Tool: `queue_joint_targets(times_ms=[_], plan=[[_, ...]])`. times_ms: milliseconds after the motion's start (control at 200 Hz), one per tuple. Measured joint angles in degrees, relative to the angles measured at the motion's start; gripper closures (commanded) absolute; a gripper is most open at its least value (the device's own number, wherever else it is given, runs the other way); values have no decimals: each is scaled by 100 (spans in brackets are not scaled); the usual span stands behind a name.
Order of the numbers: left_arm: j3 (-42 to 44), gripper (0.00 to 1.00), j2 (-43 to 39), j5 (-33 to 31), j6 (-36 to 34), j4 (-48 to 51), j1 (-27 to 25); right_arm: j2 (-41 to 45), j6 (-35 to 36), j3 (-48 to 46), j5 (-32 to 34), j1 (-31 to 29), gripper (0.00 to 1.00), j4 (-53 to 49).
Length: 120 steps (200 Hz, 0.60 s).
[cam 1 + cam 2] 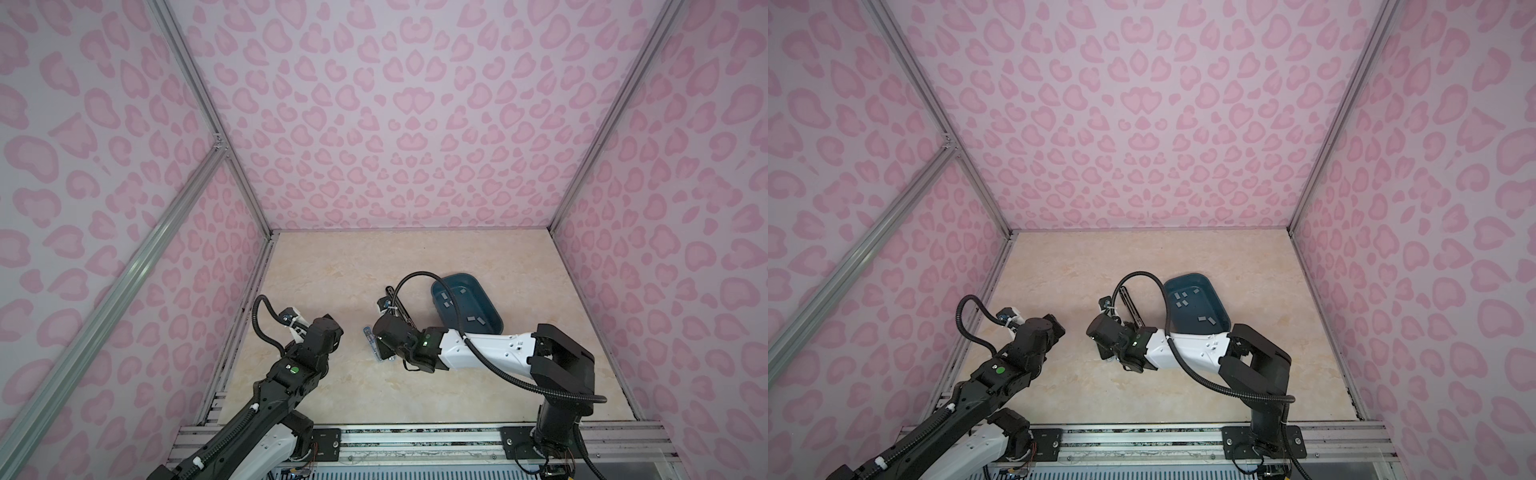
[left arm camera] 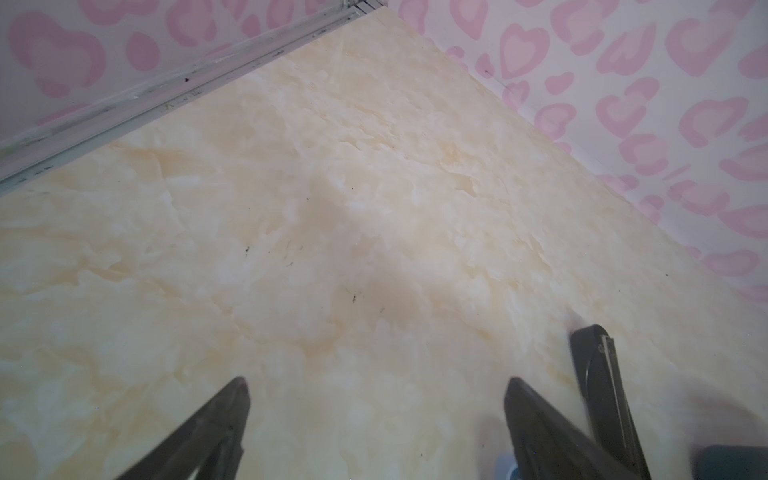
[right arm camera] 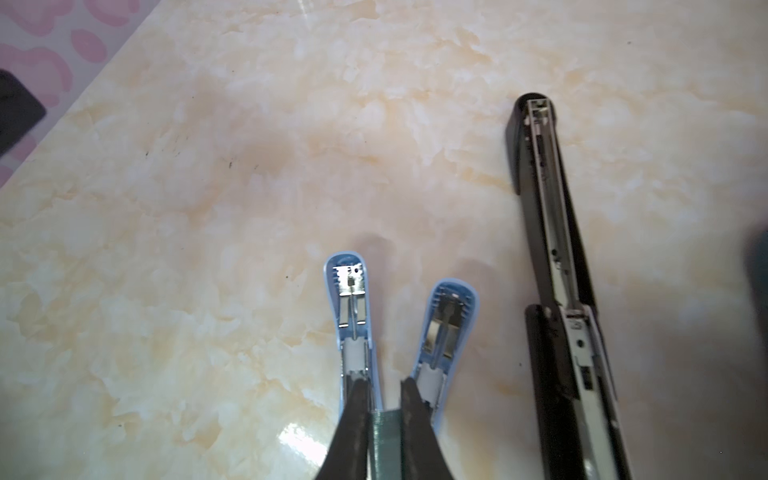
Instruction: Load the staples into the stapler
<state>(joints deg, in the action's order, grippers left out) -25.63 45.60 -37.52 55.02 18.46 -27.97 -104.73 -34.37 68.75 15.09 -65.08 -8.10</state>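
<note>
Staples (image 1: 446, 297) lay as short flat grey strips scattered inside the blue tub (image 1: 467, 297). One ribbed grey staple strip (image 3: 386, 436) sat clamped between the fingers of the right gripper (image 3: 384, 386), left of the tub and just above two opened light-blue staplers (image 3: 351, 299), with a long black stapler (image 3: 544, 208) lying between them and the tub. Farther from the tub, the left gripper (image 2: 376, 386) hung with its jaws wide apart over the marbled tabletop (image 2: 332, 208).

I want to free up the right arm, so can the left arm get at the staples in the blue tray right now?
Probably not cleanly: the right arm and the black stapler lie between the left arm and the tray holding the staples.
</note>
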Motion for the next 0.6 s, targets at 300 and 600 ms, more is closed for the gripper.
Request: queue_joint_targets(times_ms=[300,600], plan=[[-105,3,201,-151,229,225,-2,-352,-208,-52,-166,-31,88,153],[-129,3,326,-138,227,229,-2,-420,-273,-247,-273,-33,88,238]])
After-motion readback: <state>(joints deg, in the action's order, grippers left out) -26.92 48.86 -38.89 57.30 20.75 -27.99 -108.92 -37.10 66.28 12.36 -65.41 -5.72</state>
